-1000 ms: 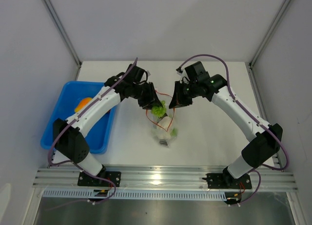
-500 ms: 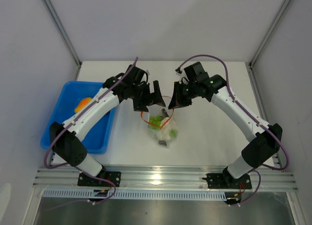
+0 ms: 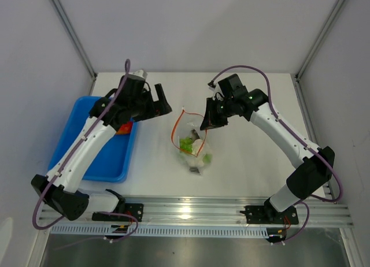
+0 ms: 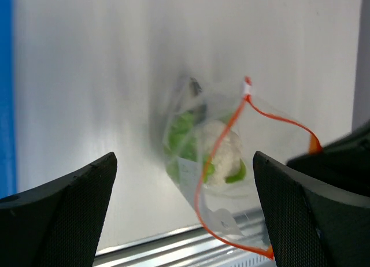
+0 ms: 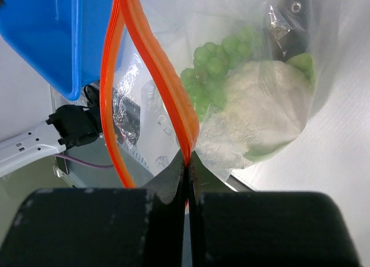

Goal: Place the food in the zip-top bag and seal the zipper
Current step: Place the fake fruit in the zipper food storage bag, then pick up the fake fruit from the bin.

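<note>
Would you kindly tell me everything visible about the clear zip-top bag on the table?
The clear, crinkly plastic zip-top bag rests on the white table between the arms, mouth gaping toward the far side. A thin orange-red zipper strip rims that mouth, unsealed, forming a loop. The right claw is shut on the strip's right side. Inside lie a white-and-green cauliflower-like toy piece and a cluster of round green grapes. The open left claw is apart from it.

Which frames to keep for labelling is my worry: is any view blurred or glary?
Left wrist view: motion-smeared, the clear crinkly plastic bag and white table soft. Right wrist view: sharp on the bag's orange-red zipper strip. Top view: sharp, with glare on the silver metal rail.
</note>
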You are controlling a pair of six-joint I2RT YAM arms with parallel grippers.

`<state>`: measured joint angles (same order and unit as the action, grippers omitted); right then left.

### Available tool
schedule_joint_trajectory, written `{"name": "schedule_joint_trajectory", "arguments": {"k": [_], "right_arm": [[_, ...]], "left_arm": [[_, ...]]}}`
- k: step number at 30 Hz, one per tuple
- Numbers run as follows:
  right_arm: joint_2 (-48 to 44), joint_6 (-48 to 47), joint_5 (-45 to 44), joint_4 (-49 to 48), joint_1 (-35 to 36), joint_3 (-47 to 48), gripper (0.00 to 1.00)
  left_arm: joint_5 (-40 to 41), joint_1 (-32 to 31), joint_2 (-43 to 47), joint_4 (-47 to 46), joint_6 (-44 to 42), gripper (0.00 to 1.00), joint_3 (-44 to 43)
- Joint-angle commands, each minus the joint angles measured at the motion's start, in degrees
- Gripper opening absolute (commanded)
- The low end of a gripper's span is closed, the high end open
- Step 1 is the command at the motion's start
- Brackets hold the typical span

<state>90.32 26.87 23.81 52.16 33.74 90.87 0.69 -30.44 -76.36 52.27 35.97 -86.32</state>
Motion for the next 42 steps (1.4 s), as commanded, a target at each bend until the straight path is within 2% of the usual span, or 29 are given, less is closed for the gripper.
{"name": "schedule_joint_trajectory", "arguments": {"k": [1,5,10,15,22,30,37,42], "right_arm": [[-0.59,-1.29,-0.17,0.22,-0.34,-0.16,0.0],[-0.41,-1.65,0.36,0.31,-1.04,-0.17,0.0],[0.64,-2.09,1.15,0.31,-1.83,-0.08,0.0],[1.87,-2.53,2.11,0.31,-2.62,-0.08,0.0],[2.84,-3.32,2.64,1.54,-3.59,-0.08,0.0],[5.21,-4.11,3.43,3.38,-5.35,1.41,0.0],[8.9,-4.64,4.22,4.7,-5.52,5.01,0.0],[10.92,-4.72,4.75,5.41,-5.52,6.95,0.0]], "left_arm": [[7.56,6.24,3.31,-0.33,0.76,0.99,3.6],[8.19,14.86,5.78,-0.33,5.51,0.99,10.46],[3.11,25.49,6.66,-3.13,10.08,1.0,17.05],[-0.24,32.52,8.06,-9.46,16.41,0.99,26.19],[-2.88,40.7,5.44,-16.49,23.44,0.99,30.42],[-8.86,44.5,-6.85,-20.19,31.0,0.99,29.72],[-7.55,44.5,-12.31,-25.81,39.61,0.99,29.99],[-6.93,44.5,-16.01,-26.43,42.08,0.99,28.49]]}}
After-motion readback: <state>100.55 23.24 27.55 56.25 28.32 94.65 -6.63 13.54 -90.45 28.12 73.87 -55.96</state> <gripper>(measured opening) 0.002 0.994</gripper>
